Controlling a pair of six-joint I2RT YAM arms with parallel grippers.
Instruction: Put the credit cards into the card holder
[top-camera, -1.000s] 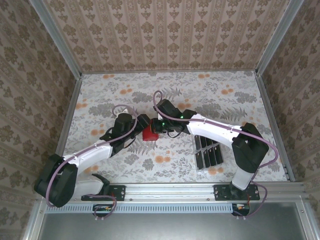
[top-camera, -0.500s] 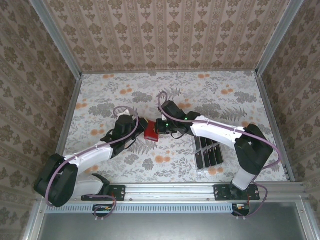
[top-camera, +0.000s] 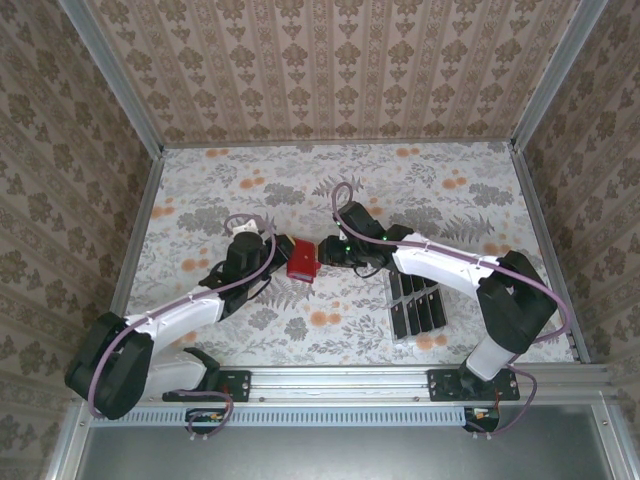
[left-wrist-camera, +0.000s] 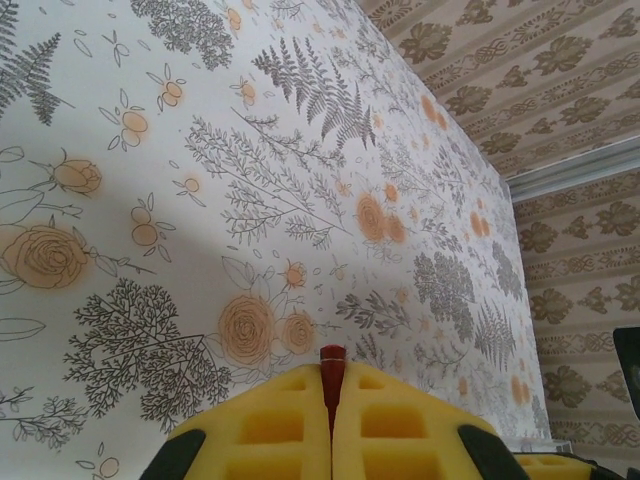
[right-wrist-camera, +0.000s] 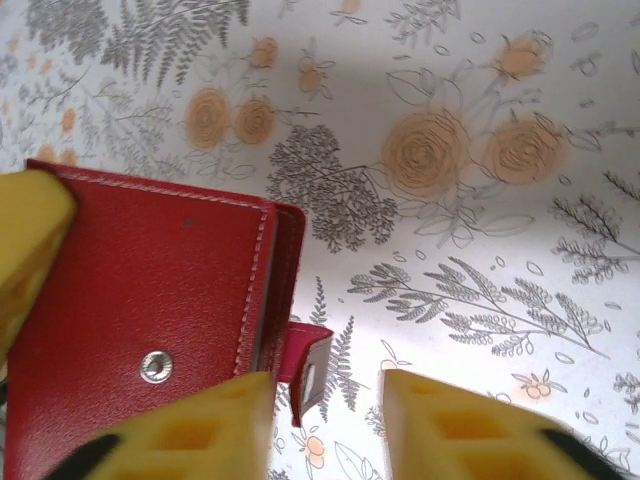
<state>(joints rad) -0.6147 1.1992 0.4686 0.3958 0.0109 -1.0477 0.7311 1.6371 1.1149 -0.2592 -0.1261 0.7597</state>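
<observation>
From above, we saw the left arm (top-camera: 190, 305) reach from its base at the near left corner, stretched low and slanting toward the middle of the table (top-camera: 440, 190). Its left gripper (top-camera: 277, 250) met the left side of the red wallet (top-camera: 303, 262). The right arm (top-camera: 445, 265) came from the near right corner, bent sharply above its base and ran leftward. The right gripper (top-camera: 325, 252) was just beside the wallet's right side. At this height we could not tell how either pair of jaws stood. The dark cards (top-camera: 418, 300) stood in a clear tray (top-camera: 413, 342) under the right forearm, well apart from the wallet; we could not count them. In the left wrist view, the left gripper (left-wrist-camera: 332, 392) was clamped on the wallet (left-wrist-camera: 332, 358). Only a thin red edge of it showed, pinched between the two yellow fingers (left-wrist-camera: 265, 425), and the rest was hidden behind them. The camera looked steeply across the flowered cloth toward the far wall. In the right wrist view, the right gripper (right-wrist-camera: 325, 405) had its jaws apart, with bare cloth showing between the yellow fingers (right-wrist-camera: 450, 425), and it gripped nothing. The wallet (right-wrist-camera: 150, 290) lay closed, its snap stud showing. Its strap tab (right-wrist-camera: 305, 365) hung loose beside the left finger; we could not tell whether they touched. The wallet's lower part was cut off by the frame. Another yellow pad (right-wrist-camera: 30, 240), itself cut off, lay against its left edge.
</observation>
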